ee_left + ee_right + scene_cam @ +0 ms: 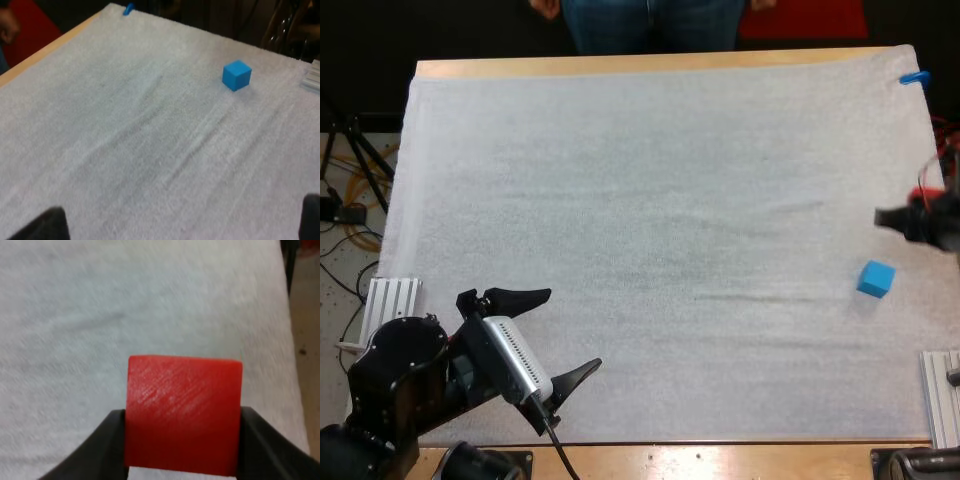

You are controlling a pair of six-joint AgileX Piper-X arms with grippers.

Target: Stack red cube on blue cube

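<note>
Our right gripper (895, 220), at the white mat's (620, 200) right edge, clamps a small red cube (182, 410) between its black fingers (102, 445) — the small bright-blue cube (876, 278) sits near it, slightly toward the wooden table's (720, 462) near side — while our left gripper (570, 330), fingers spread, is well apart.

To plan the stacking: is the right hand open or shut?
Shut on the red cube: the right hand's black fingers press it from both sides.
</note>
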